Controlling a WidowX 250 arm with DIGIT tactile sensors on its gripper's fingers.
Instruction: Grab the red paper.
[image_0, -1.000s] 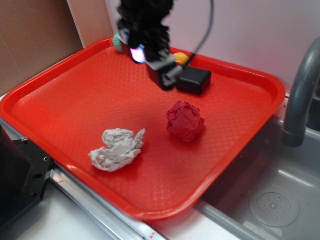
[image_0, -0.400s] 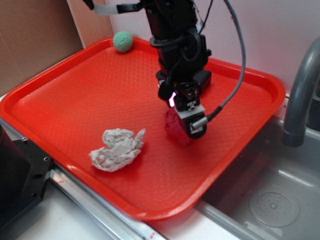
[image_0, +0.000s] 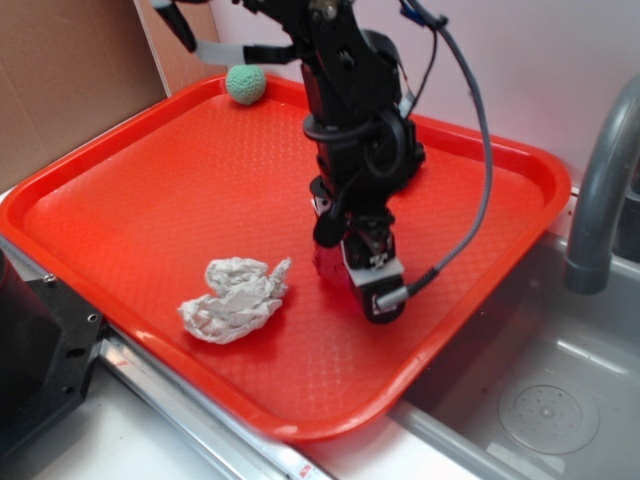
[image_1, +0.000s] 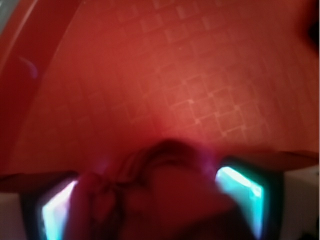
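The red paper (image_0: 327, 266) lies on the red tray (image_0: 130, 200), right of centre, mostly hidden behind the arm; only its left edge shows. My gripper (image_0: 358, 278) is down over it, with its fingers on either side. In the wrist view the dark red wrinkled paper (image_1: 165, 192) fills the space between the two lit fingertips (image_1: 239, 186), close to both. The jaws stand wide apart and look open around the paper.
A white wrinkly paper wad (image_0: 235, 298) lies to the left of the gripper. A green ball (image_0: 245, 84) sits at the tray's far corner. A grey faucet (image_0: 600, 180) and a sink (image_0: 540, 400) are to the right. The black box is hidden behind the arm.
The gripper came from the back of the tray, forward and down, and now straddles the red paper. The paper has moved a little toward the front left.
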